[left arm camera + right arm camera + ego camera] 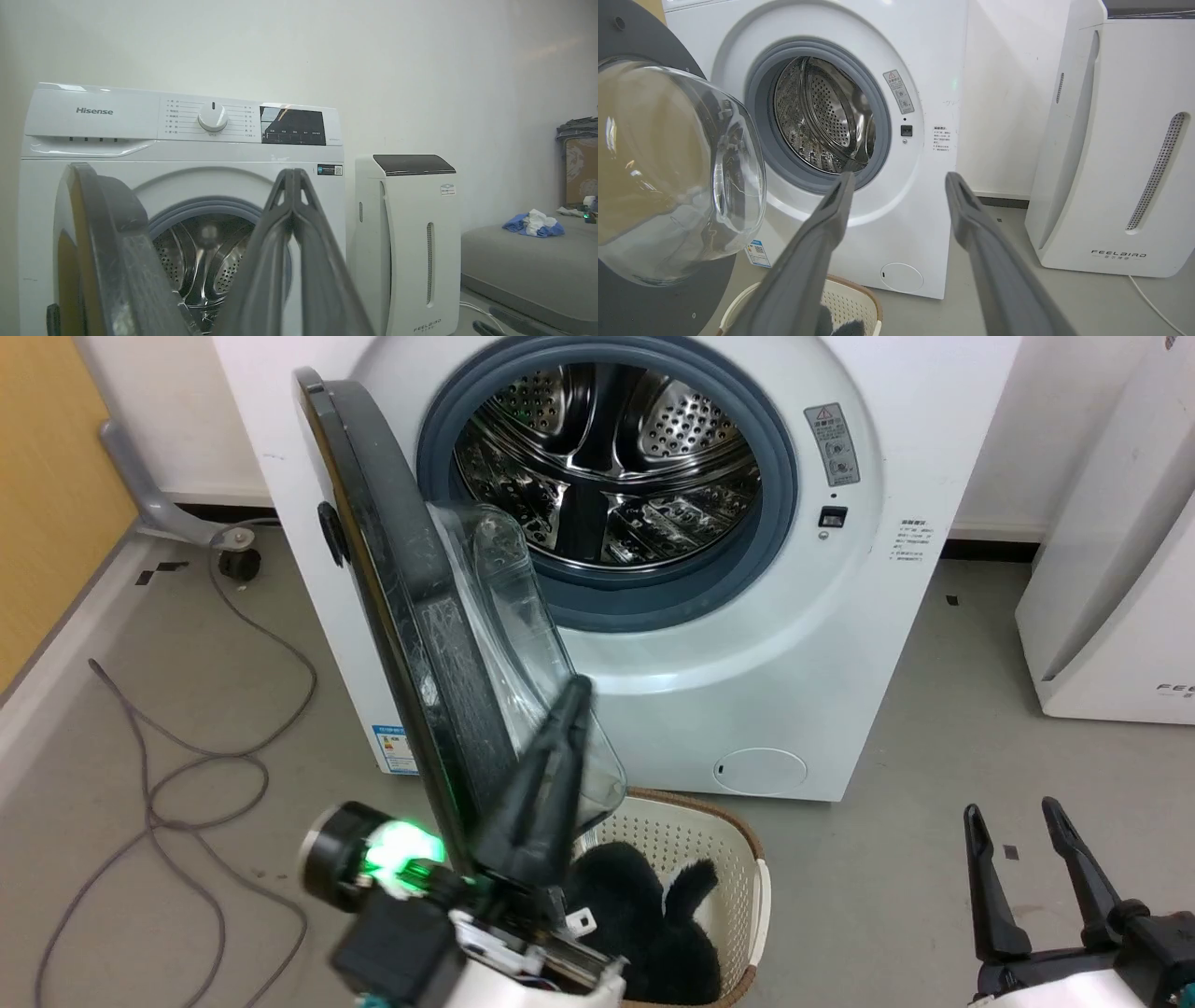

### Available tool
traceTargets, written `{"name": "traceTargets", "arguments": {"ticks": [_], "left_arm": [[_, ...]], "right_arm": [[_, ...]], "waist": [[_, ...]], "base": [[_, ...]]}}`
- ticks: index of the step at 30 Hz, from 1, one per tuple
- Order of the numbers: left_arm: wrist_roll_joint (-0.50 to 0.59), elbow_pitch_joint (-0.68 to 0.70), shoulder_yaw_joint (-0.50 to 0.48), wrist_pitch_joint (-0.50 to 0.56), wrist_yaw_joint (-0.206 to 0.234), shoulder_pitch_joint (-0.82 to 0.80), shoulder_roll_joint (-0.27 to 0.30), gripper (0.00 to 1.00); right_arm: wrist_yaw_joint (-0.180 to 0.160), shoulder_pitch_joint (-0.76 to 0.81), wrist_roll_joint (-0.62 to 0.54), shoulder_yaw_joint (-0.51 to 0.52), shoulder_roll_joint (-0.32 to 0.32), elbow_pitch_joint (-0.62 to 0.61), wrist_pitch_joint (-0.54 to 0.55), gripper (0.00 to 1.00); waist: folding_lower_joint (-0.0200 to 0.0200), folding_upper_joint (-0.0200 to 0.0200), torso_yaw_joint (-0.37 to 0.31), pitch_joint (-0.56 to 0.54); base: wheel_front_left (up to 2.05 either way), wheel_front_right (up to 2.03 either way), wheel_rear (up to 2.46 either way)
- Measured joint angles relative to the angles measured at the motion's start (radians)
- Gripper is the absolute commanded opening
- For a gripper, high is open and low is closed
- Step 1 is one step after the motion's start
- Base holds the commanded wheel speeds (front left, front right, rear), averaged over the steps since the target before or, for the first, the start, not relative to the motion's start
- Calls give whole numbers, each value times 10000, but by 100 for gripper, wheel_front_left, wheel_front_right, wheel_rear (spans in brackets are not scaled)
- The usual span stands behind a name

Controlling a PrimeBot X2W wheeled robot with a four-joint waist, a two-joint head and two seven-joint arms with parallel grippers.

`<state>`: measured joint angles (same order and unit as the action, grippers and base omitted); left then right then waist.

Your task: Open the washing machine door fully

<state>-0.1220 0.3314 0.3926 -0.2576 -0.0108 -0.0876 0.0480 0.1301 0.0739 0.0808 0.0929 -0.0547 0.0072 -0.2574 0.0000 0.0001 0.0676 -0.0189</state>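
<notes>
While the washing machine door stands half open at the left of the washer, the left hand, pressed together, should push its inner face steadily outward; the right hand hangs spread.

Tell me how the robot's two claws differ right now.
The left claw has fingers pressed together; the right claw has them spread apart. The left claw reaches up beside the glass bowl of the washing machine door; the right claw sits low over the floor, away from the washer. Both have two long dark fingers and hold nothing.
</notes>
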Motion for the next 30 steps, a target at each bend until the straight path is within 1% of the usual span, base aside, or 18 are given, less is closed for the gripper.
{"name": "traceTargets", "arguments": {"ticks": [8,14,24,30], "left_arm": [[8,-602,1166,0,-274,235,0,0],[100,-1020,1710,0,-345,587,2,0],[401,-1501,1728,0,-345,1269,6,0],[397,-2240,1266,2,-261,1439,42,0]], "right_arm": [[0,0,2,12,0,-2,0,100],[0,0,17,21,0,-2,0,100],[0,2,79,27,0,48,0,100],[0,2,79,15,0,174,0,100]], "waist": [[0,0,36,14],[0,0,121,9],[0,0,229,-32],[0,0,295,-28]], "base": [[0,0,0],[0,0,0],[0,0,0],[0,0,0]]}}
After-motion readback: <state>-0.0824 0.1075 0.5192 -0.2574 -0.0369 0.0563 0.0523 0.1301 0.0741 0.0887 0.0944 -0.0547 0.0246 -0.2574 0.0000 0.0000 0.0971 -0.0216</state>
